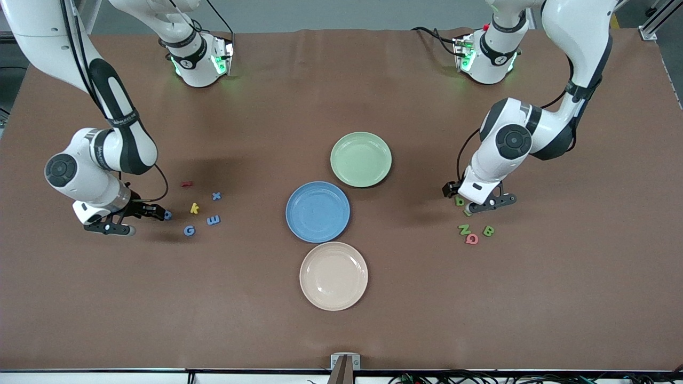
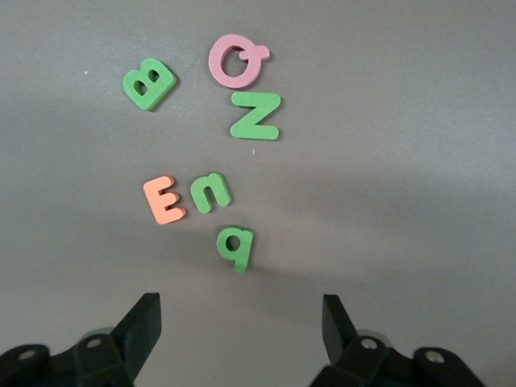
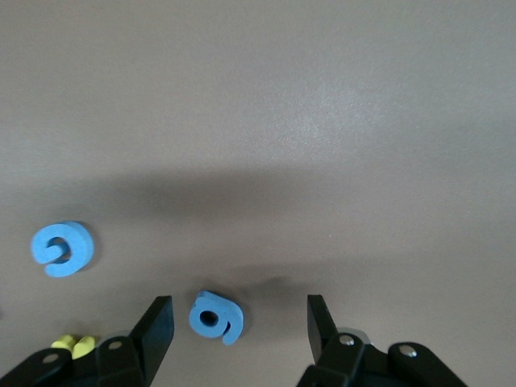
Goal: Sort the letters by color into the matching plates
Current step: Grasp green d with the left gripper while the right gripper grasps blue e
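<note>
Front cam: high, looking down across the bench (image 1: pixel 341 330) at both arm bases. Wrist cams: close, looking down past own fingers (image 2: pixel 141 322) (image 3: pixel 157 322). Shared with front: left sees green B (image 2: pixel 150 86) (image 1: pixel 488 230), right sees blue G (image 3: pixel 62 249) (image 1: pixel 189 230).

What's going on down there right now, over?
Left gripper open over green q. Right gripper open around blue 6-shape, not gripped. Green plate and blue plate hold nothing. Orange E lies beside green u.
</note>
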